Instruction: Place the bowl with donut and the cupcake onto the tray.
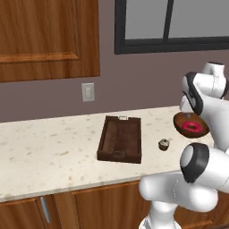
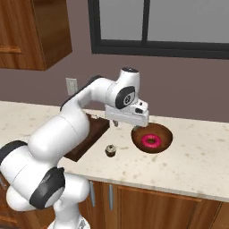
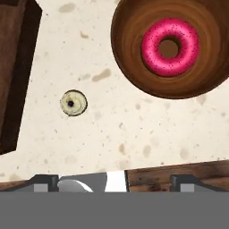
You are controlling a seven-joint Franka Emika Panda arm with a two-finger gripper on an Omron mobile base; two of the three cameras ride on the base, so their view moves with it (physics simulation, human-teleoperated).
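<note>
The brown bowl point(image 2: 164, 133) stands on the counter to the right of the tray, with the pink-iced donut point(image 2: 151, 141) lying inside it. Between bowl and tray sits the small cupcake point(image 2: 110, 150), upright on the counter. The dark wooden tray point(image 1: 120, 136) lies empty with its long side running away from me. My gripper point(image 2: 125, 125) hangs open above the counter, between the cupcake and the bowl, holding nothing. In the hand view the bowl point(image 3: 129, 49) and donut point(image 3: 170, 47) are at upper right, the cupcake point(image 3: 74, 103) at left, and the tray point(image 3: 11, 76) at the left edge.
The speckled counter point(image 1: 49, 152) runs wide to the left of the tray. A wall outlet point(image 1: 88, 92) is behind the tray, an upper cabinet point(image 1: 44, 38) hangs at left and a window point(image 2: 161, 24) is above the bowl. Cabinet doors point(image 2: 134, 203) sit below the front edge.
</note>
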